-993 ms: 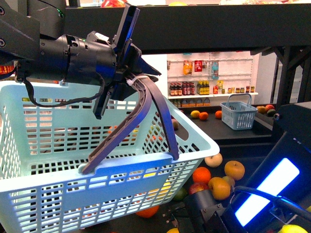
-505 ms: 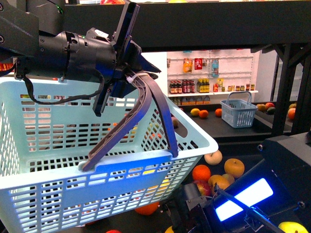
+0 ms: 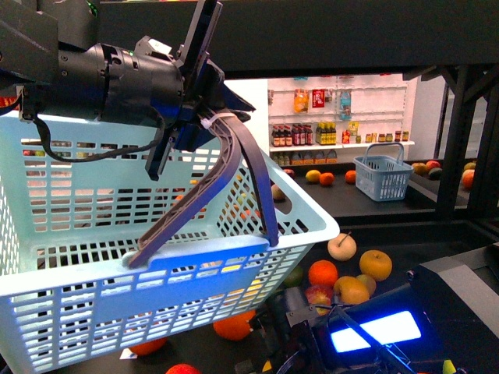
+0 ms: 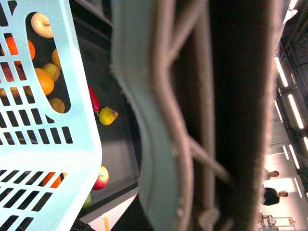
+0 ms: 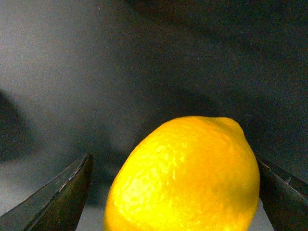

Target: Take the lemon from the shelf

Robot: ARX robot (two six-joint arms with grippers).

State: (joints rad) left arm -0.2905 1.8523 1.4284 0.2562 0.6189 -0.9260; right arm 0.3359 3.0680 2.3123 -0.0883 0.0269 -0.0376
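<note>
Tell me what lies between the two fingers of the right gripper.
The lemon lies between the right gripper fingers, with a bare gap beside one finger. The right wrist view shows this.

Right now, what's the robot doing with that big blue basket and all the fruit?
The left gripper is shut on the handle of the light blue basket, holding it up above loose fruit. The right gripper is down at a yellow lemon on the dark shelf, its jaws open on either side. The lemon isn't gripped yet.
</note>
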